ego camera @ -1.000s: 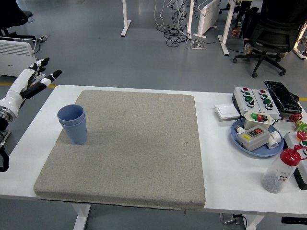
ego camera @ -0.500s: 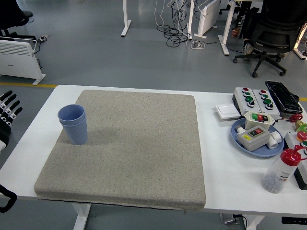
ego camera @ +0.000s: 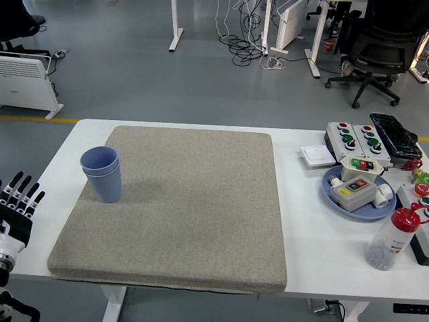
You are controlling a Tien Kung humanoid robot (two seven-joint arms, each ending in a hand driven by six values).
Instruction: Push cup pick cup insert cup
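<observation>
Two blue cups (ego camera: 102,173) stand upright, one nested inside the other, on the left part of the grey mat (ego camera: 181,201). My left hand (ego camera: 17,201) is at the picture's lower left edge, over the table's left end, left of the cups. Its fingers are spread and it holds nothing. My right hand is out of view.
On the right of the white table (ego camera: 308,221) are a blue plate (ego camera: 366,213) with white plastic bottles, button boxes, a black tray (ego camera: 394,131) and a red-capped bottle (ego camera: 392,239). Office chairs and desks stand behind.
My left hand has come down from high at the far left to the lower left edge beside the table. The nested cups have not moved.
</observation>
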